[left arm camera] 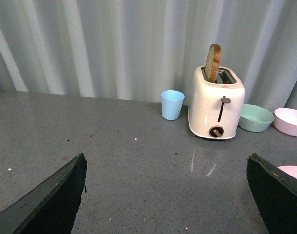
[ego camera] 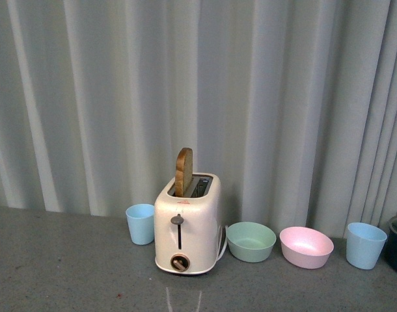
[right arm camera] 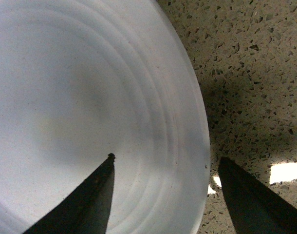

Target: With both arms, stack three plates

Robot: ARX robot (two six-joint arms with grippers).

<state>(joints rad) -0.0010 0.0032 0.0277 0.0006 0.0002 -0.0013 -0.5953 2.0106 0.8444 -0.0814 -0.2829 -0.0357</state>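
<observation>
I read this as a staged kitchen corner, more a test set than a lived-in home. A grey speckled counter [ego camera: 68, 273] carries a cream two-slot toaster [ego camera: 187, 224] with a brown slice [ego camera: 183, 171] standing up in one slot. Pastel plastic tableware sits along the back: a light blue cup [ego camera: 140, 223] left of the toaster, and a green bowl [ego camera: 250, 241], a pink bowl [ego camera: 306, 246] and a second blue cup [ego camera: 366, 245] to its right. A pale pleated curtain [ego camera: 120, 97] hangs right behind, like a studio backdrop. My right wrist view shows a pale plate [right arm camera: 65, 97] on the stone-flecked top.
</observation>
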